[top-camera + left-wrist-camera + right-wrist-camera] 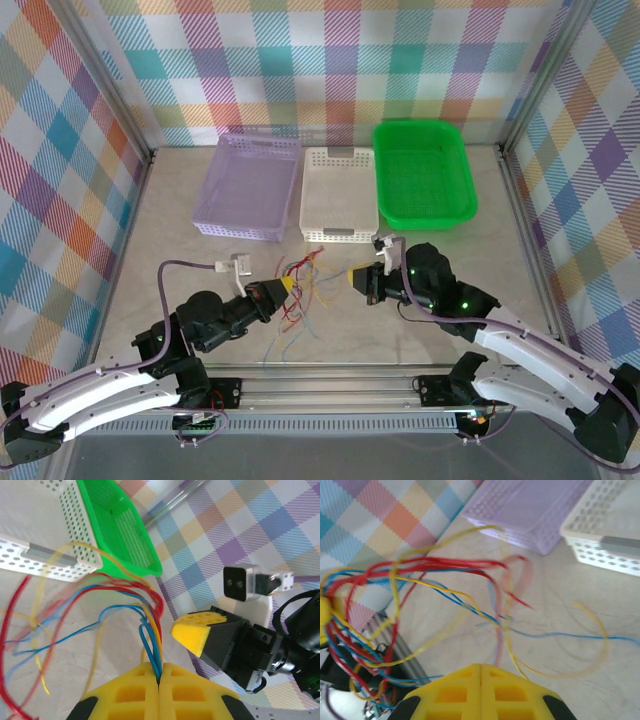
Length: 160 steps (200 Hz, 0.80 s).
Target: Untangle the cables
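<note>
plaid walls, pale table point(150, 225). on the left wrist cam the left gripper point(159, 672) is clamped on blue and orange strands of the cables point(155, 600). the right gripper point(481, 670) has its fingers pressed together, can't tell if a strand's caught. from above, the tangle hangs between the two grippers, in the air in front of the white basket point(340, 236), with the purple basket point(245, 228) and green basket point(425, 215) either side.

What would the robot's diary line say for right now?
left gripper: shut on cables | right gripper: shut | cables: tangled, near white basket
</note>
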Each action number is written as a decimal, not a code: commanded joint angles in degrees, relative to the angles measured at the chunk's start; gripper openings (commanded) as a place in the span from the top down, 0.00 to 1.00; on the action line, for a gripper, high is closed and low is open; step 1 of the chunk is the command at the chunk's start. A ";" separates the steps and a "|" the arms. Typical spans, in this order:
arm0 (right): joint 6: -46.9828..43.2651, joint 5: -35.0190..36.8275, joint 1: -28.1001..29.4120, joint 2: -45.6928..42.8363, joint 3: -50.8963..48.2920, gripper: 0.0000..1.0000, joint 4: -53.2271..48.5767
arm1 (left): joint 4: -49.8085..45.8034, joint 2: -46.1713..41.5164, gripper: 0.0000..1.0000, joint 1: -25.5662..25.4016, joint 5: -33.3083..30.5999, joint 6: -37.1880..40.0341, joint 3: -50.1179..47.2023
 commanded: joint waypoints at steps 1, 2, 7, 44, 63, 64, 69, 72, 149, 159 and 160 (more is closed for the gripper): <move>-1.55 3.35 -1.16 -2.57 1.97 1.00 -3.64 | -1.66 -1.03 1.00 1.04 -2.10 1.66 2.58; -1.54 3.39 -1.24 -2.62 1.96 1.00 -3.70 | -1.74 -1.10 1.00 1.06 -2.11 1.70 2.59; -1.46 3.54 -1.60 -2.97 1.95 1.00 -4.00 | -2.08 -1.17 1.00 1.29 -2.01 1.75 2.65; -0.63 -2.25 -2.99 -3.66 1.00 1.00 -0.50 | -1.50 -0.23 1.00 2.18 -0.80 1.49 2.70; 0.90 -10.44 -3.00 -2.58 0.04 0.92 6.28 | 0.34 1.50 1.00 2.27 0.14 1.27 2.52; 1.04 -10.71 -3.00 -2.45 -0.02 0.91 6.66 | 0.49 1.70 1.00 2.25 0.19 1.24 2.48; 1.73 -12.20 -2.97 -1.95 -0.14 0.85 8.23 | 1.13 2.35 1.00 2.28 0.40 1.04 2.52; 2.03 -13.06 -2.99 -1.61 -0.22 0.82 9.17 | 1.39 2.75 1.00 2.28 0.54 1.04 2.50; 6.36 -18.83 -1.37 7.17 -2.20 0.54 21.73 | 9.41 11.78 1.00 2.32 2.79 0.03 3.89; 6.38 -18.68 -1.26 8.31 -2.40 0.54 22.13 | 9.95 12.48 1.00 2.32 2.87 0.01 4.10; 6.38 -18.66 -1.25 8.40 -2.42 0.54 22.15 | 10.00 12.55 1.00 2.32 2.87 0.04 4.14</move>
